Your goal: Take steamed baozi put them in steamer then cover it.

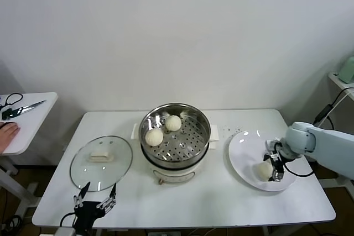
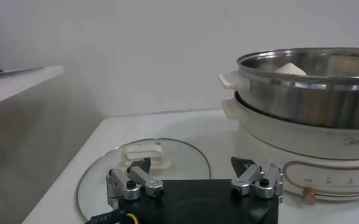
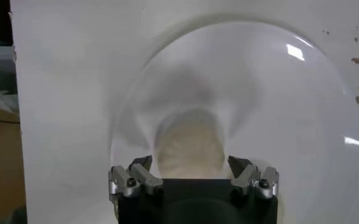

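now right gripper (image 3: 190, 171) down over baozi (image 1: 264, 169) on white plate (image 1: 246, 142), fingers spread either side, not clamped; left gripper (image 1: 95, 198) wide, idle near cover (image 1: 101, 162); risk: off-centre closing rolls bun away

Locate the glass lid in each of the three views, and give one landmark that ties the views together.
Head view: the glass lid lies flat on the table left of the steamer, before the left gripper.
Left wrist view: lid just beyond the open left gripper.
Right wrist view: not in it.
Shared landmark: the steamer, in head and left wrist views only.
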